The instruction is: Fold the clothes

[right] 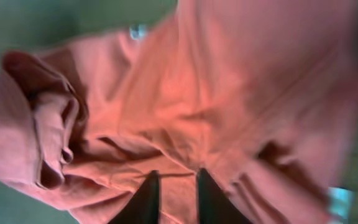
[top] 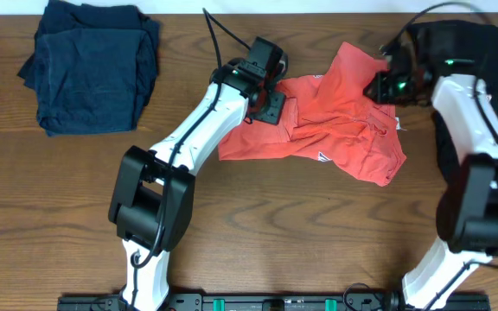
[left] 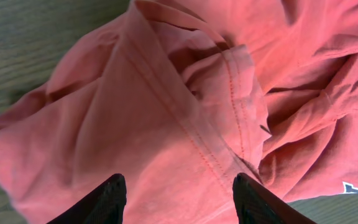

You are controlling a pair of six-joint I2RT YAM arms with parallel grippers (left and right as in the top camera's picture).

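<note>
The wooden bench (top: 318,225) carries everything. A red-orange T-shirt (top: 344,130) lies crumpled and unfolded on it, spread loosely with its hems turned over and deep creases across the cloth. Well apart from the T-shirt, to its far left, sits a stack of navy garments (top: 89,69), roughly squared up. Just past the T-shirt's upper right corner lies a black garment (top: 491,39), partly hidden by the right arm.

The left claw (left: 179,202) is at the T-shirt's left edge, low over the cloth. Its two dark fingers (left: 107,199) are spread wide, with a stitched seam and folds of the T-shirt running between and below them. Nothing looks gathered in them.

The right claw (right: 176,196) is at the T-shirt's upper right corner. Its fingers (right: 145,199) stand only narrowly apart, with red-orange cloth showing in the gap. That view is blurred, so I cannot tell whether they pinch the T-shirt or are clear of it.
</note>
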